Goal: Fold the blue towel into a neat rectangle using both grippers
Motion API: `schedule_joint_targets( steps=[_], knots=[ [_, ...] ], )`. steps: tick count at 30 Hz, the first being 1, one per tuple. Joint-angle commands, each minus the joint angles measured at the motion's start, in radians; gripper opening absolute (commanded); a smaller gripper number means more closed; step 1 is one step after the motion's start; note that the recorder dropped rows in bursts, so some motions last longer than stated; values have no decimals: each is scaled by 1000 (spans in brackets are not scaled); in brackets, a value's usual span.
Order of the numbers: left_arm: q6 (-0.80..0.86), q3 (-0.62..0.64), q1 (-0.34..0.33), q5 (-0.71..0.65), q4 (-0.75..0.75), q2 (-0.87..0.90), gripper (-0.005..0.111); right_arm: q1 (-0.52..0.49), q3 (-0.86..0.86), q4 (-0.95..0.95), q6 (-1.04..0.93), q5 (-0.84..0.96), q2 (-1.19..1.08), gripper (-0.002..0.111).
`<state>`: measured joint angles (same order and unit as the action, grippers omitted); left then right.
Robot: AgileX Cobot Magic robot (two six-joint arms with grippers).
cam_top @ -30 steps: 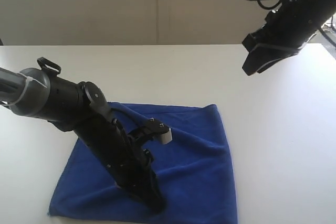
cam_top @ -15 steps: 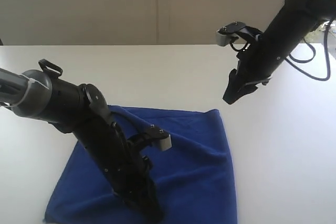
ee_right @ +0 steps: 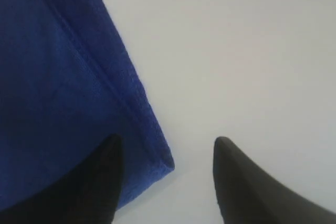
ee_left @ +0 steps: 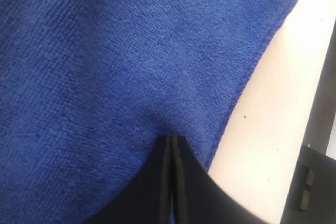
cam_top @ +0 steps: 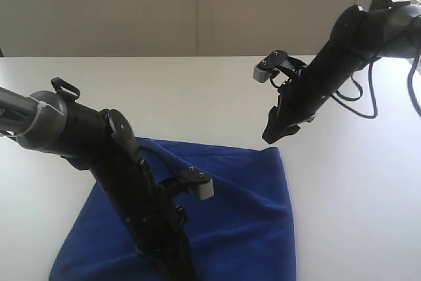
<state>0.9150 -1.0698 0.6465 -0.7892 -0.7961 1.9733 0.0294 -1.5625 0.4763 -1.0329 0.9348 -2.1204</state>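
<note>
The blue towel lies spread on the white table, slightly rumpled, its near part under my left arm. My left gripper is low at the towel's front edge. In the left wrist view it is shut, its tips pinching the towel just inside the stitched hem. My right gripper hangs just above the towel's far right corner. In the right wrist view it is open, and the corner of the towel lies between the two fingers, untouched.
The white table stretches to a pale wall behind. Its dark edge shows close to the towel's hem in the left wrist view. Black cables loop off the right arm.
The right arm came down and leftward from high up to just over the towel's far right corner, its jaws spreading. The left gripper and the towel slid a little toward the front edge.
</note>
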Motion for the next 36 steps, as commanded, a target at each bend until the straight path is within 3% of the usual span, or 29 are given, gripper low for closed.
schedule_joint_targets(
  steps=[1, 27, 36],
  knots=[
    [2, 11, 4, 1, 20, 4, 0, 1, -7, 37, -19, -1, -16, 50],
    [2, 10, 4, 1, 5, -81, 0, 5, -54, 78, -112, 71, -87, 50],
    [0, 10, 4, 81, 5, -81, 0, 9, -54, 84, -141, 105, -87, 42]
  ],
)
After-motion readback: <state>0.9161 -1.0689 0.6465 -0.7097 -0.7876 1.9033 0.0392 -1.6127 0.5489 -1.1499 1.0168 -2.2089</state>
